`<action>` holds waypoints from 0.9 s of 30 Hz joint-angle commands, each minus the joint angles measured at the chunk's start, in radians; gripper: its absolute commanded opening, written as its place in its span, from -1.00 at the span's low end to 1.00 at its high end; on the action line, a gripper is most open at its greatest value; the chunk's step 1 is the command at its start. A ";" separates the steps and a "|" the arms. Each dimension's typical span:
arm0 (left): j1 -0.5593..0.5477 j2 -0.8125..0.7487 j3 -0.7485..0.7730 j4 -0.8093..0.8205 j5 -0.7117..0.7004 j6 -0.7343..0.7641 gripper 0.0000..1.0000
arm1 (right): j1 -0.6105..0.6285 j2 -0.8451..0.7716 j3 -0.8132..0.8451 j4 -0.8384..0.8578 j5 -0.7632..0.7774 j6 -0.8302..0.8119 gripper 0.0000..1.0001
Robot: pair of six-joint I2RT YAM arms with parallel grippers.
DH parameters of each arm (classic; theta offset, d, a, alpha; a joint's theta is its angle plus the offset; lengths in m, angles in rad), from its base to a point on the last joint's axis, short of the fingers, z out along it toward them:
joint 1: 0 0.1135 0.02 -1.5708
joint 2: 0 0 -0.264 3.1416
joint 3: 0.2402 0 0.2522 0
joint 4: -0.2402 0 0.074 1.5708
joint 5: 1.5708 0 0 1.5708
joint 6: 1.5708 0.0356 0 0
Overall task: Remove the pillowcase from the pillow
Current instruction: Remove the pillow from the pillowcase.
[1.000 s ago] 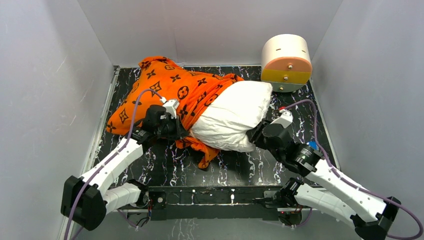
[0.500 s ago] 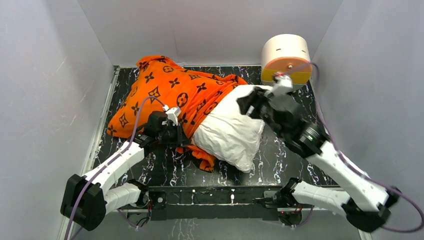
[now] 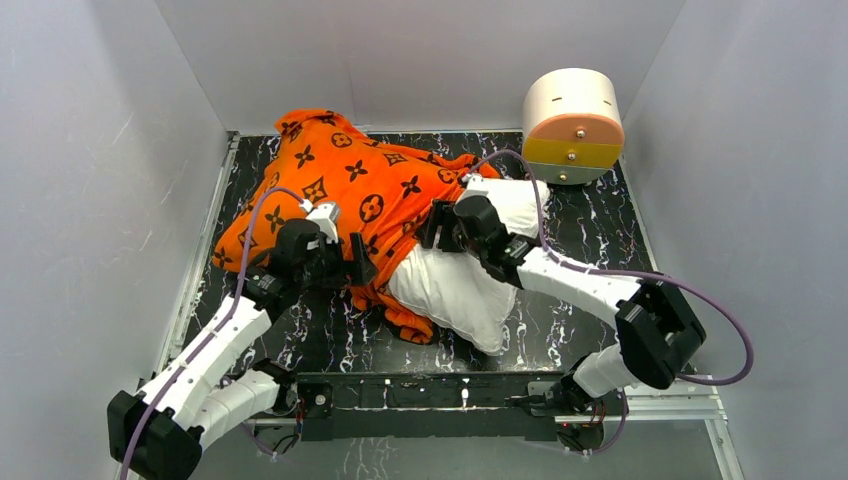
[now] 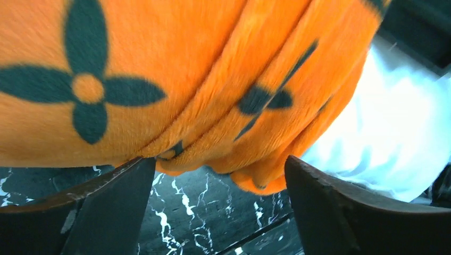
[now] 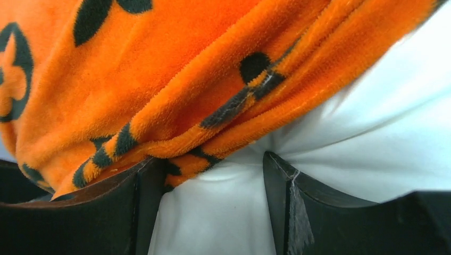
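Pillowcase [image 3: 340,185] of bright orange plush fabric, printed with dark green monogram motifs, covers the half of the large plump white pillow [image 3: 455,290] that lies beyond and to the left of the right tool [image 3: 437,225]. The bare white end lies on its near side, on the black marbled counter [image 3: 330,340]. The step in hand looks like a re-grip midway through the stripping. The left tool [image 4: 218,170] stands wide open and holds nothing, with bunched orange plush hanging just ahead of and above its fingers [image 4: 106,207]. The right tool is open too, straddling the hem [image 5: 228,138] where orange meets white, clamped on neither. Next, I judge, one tool should pinch the hem alone while the other pins the bare pillow, before they draw apart.
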 commanded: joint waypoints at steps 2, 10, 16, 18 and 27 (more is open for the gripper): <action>0.001 -0.021 0.196 -0.035 -0.118 0.065 0.97 | 0.037 0.171 -0.361 0.188 -0.443 0.178 0.55; 0.001 0.402 0.644 -0.054 0.047 0.273 0.97 | 0.166 0.122 -0.522 0.288 -0.354 0.066 0.57; 0.003 0.763 0.883 -0.119 0.189 0.374 0.97 | 0.224 -0.073 -0.694 0.425 -0.077 0.020 0.61; 0.004 0.894 0.964 -0.203 0.245 0.364 0.74 | 0.224 -0.097 -0.697 0.379 -0.002 0.005 0.63; 0.007 0.876 0.869 -0.259 0.225 0.375 -1.00 | 0.224 -0.241 -0.533 0.012 0.225 0.041 0.70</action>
